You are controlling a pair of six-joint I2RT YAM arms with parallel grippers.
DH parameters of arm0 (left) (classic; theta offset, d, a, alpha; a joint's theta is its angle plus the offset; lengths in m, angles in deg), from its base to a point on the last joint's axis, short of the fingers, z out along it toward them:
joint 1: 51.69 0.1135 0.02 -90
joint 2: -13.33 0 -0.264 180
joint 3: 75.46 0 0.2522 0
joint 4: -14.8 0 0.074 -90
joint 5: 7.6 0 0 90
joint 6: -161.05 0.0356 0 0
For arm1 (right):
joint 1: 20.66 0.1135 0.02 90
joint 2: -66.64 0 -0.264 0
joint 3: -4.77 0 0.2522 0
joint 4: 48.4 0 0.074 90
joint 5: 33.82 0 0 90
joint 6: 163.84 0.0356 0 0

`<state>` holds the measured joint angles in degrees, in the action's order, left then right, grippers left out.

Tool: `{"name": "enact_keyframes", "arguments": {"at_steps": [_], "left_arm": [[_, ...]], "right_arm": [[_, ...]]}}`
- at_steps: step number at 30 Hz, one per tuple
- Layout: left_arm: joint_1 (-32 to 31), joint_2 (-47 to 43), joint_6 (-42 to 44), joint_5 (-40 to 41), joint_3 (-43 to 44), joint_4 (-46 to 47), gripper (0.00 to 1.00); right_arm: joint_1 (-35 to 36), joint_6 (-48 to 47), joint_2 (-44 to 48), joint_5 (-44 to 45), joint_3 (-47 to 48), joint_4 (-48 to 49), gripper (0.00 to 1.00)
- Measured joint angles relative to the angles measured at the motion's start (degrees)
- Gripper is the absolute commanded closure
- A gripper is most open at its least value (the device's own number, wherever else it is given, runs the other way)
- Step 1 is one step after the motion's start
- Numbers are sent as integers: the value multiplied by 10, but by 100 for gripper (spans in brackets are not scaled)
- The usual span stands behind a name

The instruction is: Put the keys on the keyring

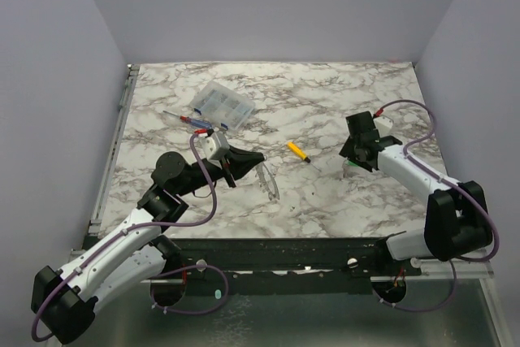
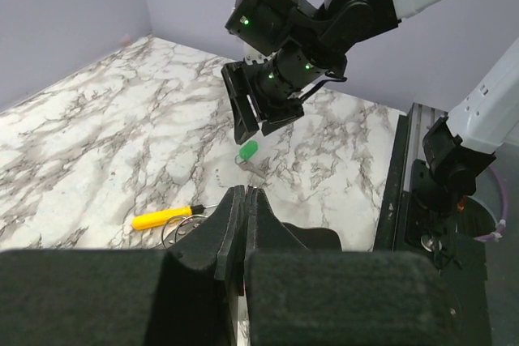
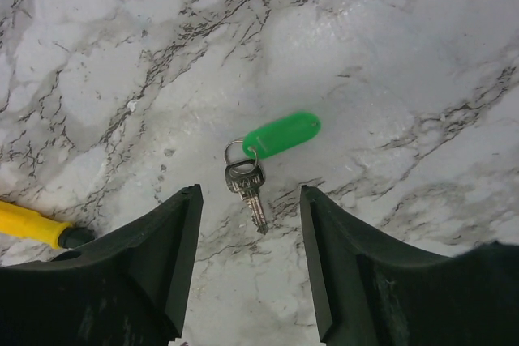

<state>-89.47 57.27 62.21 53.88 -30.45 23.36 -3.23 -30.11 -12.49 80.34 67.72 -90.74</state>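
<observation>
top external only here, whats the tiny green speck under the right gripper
observer: a green plastic tag, joined by a small split ring to one silver key, flat on the marble table.
operator: is it gripped
observer: no, the right gripper hangs above it with jaws apart; its wrist view shows the key in the gap, untouched.
operator: and the other arm
observer: the left gripper has its jaws pressed together, pointing toward the tag.
</observation>
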Motion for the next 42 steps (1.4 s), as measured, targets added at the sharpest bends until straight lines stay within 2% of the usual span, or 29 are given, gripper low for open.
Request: {"name": "enact_keyframes", "arguments": {"at_steps": [14,22,28,31,35,42], "left_arm": [[-7,0,13,11,0,-19,100],[-10,0,15,12,2,-19,100],[-10,2,17,12,2,-20,100],[-10,3,17,12,2,-21,100],[-12,3,17,13,2,-23,100],[-14,7,19,14,2,-24,100]], "right_arm": [[-16,-1,-51,-23,-56,112,59],[-17,-2,-73,-25,-64,144,62],[-18,-3,-80,-25,-67,155,74],[-18,-5,-81,-25,-70,162,87],[-18,-14,-83,-26,-70,174,99],[-18,-46,-49,-27,-69,172,99]]}}
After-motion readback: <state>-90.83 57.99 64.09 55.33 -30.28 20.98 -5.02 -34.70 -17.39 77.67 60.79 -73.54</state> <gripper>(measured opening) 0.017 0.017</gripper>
